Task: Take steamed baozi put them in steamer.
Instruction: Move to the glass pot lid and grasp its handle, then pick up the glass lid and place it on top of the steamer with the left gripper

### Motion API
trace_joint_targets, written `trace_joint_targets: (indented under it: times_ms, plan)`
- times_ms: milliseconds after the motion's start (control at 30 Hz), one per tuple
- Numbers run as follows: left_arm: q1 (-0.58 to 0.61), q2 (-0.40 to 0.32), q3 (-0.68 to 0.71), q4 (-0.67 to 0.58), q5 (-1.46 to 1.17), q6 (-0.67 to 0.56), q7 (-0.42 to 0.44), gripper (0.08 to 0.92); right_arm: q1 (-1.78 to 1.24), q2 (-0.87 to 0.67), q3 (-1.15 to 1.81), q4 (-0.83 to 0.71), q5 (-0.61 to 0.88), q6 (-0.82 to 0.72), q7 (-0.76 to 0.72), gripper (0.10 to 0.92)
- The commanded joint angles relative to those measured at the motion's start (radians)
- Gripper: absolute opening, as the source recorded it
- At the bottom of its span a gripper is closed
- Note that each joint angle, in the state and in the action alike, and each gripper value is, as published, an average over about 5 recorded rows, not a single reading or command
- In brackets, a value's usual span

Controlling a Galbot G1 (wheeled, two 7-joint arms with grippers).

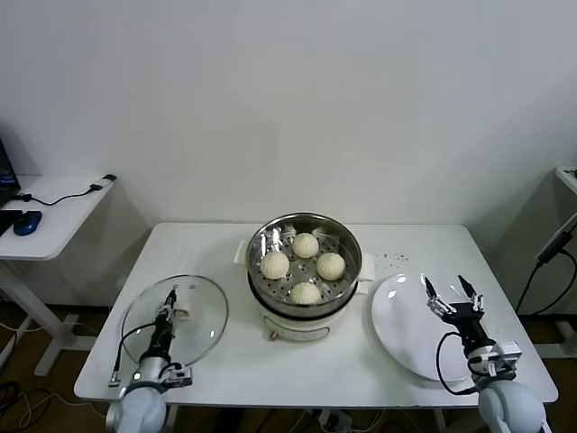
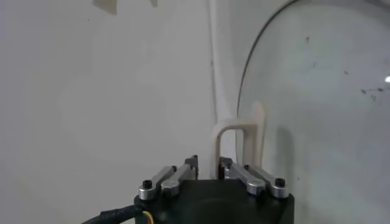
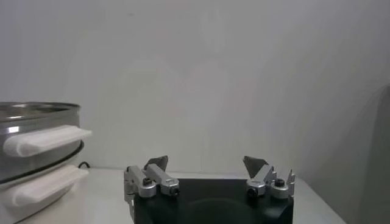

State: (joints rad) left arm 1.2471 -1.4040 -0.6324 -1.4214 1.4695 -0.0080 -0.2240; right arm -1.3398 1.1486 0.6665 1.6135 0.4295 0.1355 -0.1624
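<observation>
Four steamed baozi [image 1: 305,267] sit in the steamer [image 1: 343,236], mid-table: cream-white, smooth, dome-shaped, all abt the same size, laid out in a diamond w/ gaps between them so the perforated steel floor shows through. Steamer is a round shiny stainless basket on a white pot base; its white side handles [image 3: 46,140] show in the right wrist view.

Left gripper [image 1: 169,305] is down over the glass lid [image 1: 203,298], which lies flat on the table [image 1: 234,361] on the robot's left, well apart from the steamer. In the left wrist view its fingers [image 2: 226,164] are drawn close together around the lid's white handle [image 2: 241,137] (contact w/ the handle itself can't be made out, base of the handle is hidden behind the gripper body).

Right gripper [image 1: 453,299] hangs over the white plate [image 1: 401,329] on the robot's right, fingers spread wide, nothing between them.
</observation>
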Motion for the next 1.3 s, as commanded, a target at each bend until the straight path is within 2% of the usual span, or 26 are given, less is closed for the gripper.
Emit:
trace_joint_targets:
  times_ms: [33,167,367,567,733,833,900,1000,1133,1300]
  plan:
    - [0.024,0.023,0.006,-0.091,-0.086,0.003,0.014,0.230,0.002,0.003,0.009,-0.013,-0.010,0.002,-0.003,0.823]
    - [0.078,0.061,0.001,-0.221,-0.134,0.022,0.039,0.154,0.008,0.000,0.015,-0.022,-0.011,0.003,-0.004,0.823]
    - [0.195,0.152,-0.022,-0.451,-0.202,0.107,0.105,0.149,0.026,-0.008,0.017,-0.036,-0.010,0.001,-0.002,0.823]
    - [0.277,0.263,0.003,-0.674,-0.226,0.320,0.170,0.149,0.045,-0.022,0.007,-0.049,-0.014,-0.004,0.002,0.823]
    - [0.238,0.377,0.112,-0.793,-0.232,0.548,0.258,0.149,0.066,-0.030,0.000,-0.068,-0.022,-0.004,0.003,0.823]
    - [0.163,0.429,0.209,-0.802,-0.211,0.648,0.314,0.149,0.082,-0.031,-0.007,-0.082,-0.028,-0.005,0.005,0.823]
    - [0.085,0.442,0.281,-0.800,-0.190,0.705,0.391,0.149,0.091,-0.030,-0.012,-0.090,-0.033,-0.005,0.005,0.823]
    - [-0.065,0.428,0.417,-0.791,-0.138,0.767,0.524,0.149,0.102,-0.028,-0.019,-0.099,-0.041,-0.007,0.005,0.823]
    - [-0.246,0.341,0.578,-0.745,-0.033,0.793,0.651,0.149,0.108,-0.024,-0.022,-0.104,-0.048,-0.009,0.007,0.823]
    - [-0.380,0.194,0.719,-0.627,0.094,0.793,0.686,0.149,0.105,-0.022,-0.014,-0.105,-0.052,-0.009,0.008,0.823]
